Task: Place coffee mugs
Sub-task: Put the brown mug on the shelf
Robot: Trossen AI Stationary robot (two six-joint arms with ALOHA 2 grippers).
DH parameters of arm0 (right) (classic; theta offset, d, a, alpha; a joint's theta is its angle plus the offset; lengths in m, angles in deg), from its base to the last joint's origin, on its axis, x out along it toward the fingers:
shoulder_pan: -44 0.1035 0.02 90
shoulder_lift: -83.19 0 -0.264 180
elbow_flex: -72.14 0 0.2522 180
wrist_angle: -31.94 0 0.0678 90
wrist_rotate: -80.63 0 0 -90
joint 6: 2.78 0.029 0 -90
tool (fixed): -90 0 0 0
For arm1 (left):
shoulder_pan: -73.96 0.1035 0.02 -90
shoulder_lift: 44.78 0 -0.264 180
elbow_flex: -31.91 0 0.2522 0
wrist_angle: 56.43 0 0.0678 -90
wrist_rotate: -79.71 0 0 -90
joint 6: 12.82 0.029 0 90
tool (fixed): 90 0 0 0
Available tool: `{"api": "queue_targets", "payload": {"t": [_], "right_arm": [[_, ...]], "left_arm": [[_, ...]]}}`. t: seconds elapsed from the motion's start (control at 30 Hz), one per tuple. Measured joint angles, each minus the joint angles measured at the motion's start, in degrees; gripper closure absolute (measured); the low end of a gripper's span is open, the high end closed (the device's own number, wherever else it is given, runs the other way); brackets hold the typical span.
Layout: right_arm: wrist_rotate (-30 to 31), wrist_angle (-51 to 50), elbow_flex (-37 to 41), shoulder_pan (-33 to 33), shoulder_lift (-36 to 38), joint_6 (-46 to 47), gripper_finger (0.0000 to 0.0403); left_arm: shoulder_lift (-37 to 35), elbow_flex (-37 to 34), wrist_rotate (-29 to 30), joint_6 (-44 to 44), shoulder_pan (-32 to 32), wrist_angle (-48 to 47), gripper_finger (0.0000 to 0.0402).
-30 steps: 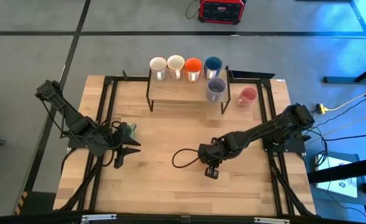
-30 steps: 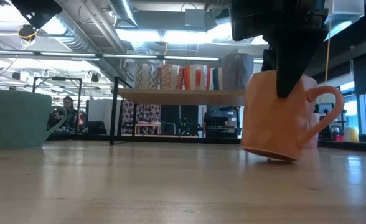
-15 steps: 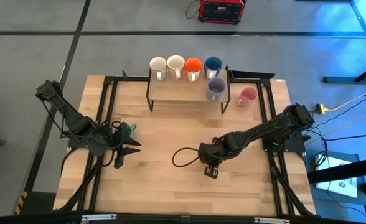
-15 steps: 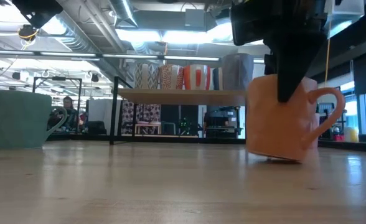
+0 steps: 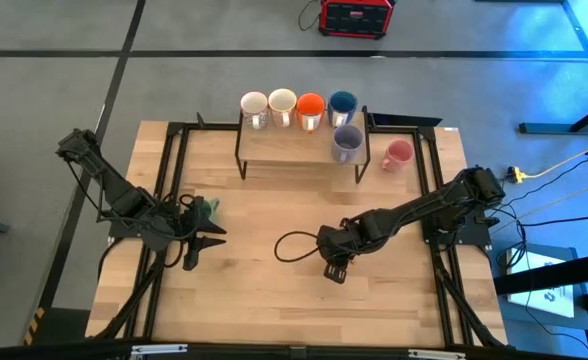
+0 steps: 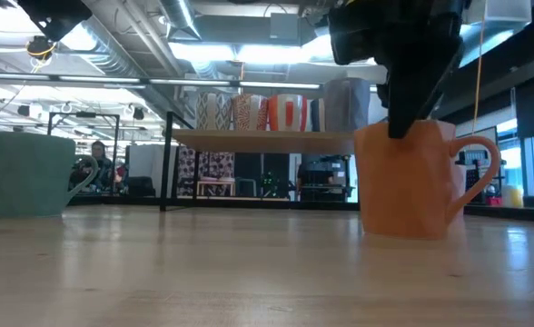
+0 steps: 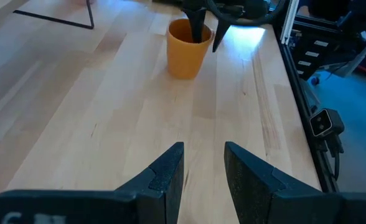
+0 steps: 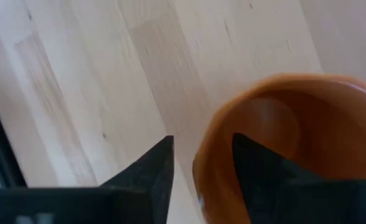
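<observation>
1. The right gripper (image 5: 334, 268) is near the middle of the surface (image 5: 264, 300), toward its right half, pointing down. Its fingers (image 8: 264, 168) straddle the rim of the amber orange mug (image 6: 410, 182), one finger inside and one outside, opening around the wall.
2. That amber mug stands upright with its base flat on the wood, handle turned to one side in the low view.
3. The left gripper (image 7: 201, 180) is raised near the left edge, fingers a narrow gap apart and holding nothing.
4. Just beside it stands the pale green mug (image 6: 31, 174), upright on the wood.
5. Along the far edge stands a small shelf (image 5: 299, 140). On it, in a row, are two white mugs (image 5: 254, 105), a bright orange mug (image 5: 310, 106) and a blue mug (image 5: 342, 103).
6. The lavender-grey mug (image 5: 347, 140) sits on the same shelf, in front of the blue one.
7. The pink mug (image 5: 398, 155) rests on the surface just right of the shelf, near the far right corner.
</observation>
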Motion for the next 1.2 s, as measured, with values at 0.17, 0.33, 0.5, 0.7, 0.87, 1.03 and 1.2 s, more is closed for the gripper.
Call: {"api": "queue_targets", "payload": {"t": [0.17, 0.33, 0.5, 0.7, 0.87, 1.03, 1.2], "right_arm": [[-0.11, -0.96, -0.02, 0.13, 3.47, 4.09, 0.0245], [1.52, -3.12, -0.11, 0.13, 7.65, 9.08, 0.0244], [1.12, -5.23, -0.13, 0.6, 10.64, 13.64, 0.0244], [1.74, -7.59, -0.11, 2.96, 13.03, 19.24, 0.0244], [3.03, -10.04, -0.11, 6.76, 13.33, 26.5, 0.0244], [7.98, -10.49, 1.6, 11.6, 13.33, 35.22, 0.023], [15.76, -9.97, 5.58, 15.79, 12.79, 40.6, 0.0198]], "left_arm": [[0.0, 0.0, -0.02, 0.04, -0.01, 0.0, 0.0292], [0.0, 0.0, -0.02, 0.04, -0.01, -0.04, 0.0292], [-0.02, 0.0, -0.04, 0.07, 0.0, -0.17, 0.0292], [0.0, 0.0, -0.22, 0.04, -0.02, -0.26, 0.0292], [0.0, 0.0, -0.27, 0.09, 0.0, -0.54, 0.0292], [0.0, 0.0, -0.31, 0.11, 0.0, -0.5, 0.0292], [-0.02, 0.0, -0.68, 0.04, 0.0, -0.5, 0.0292]]}}
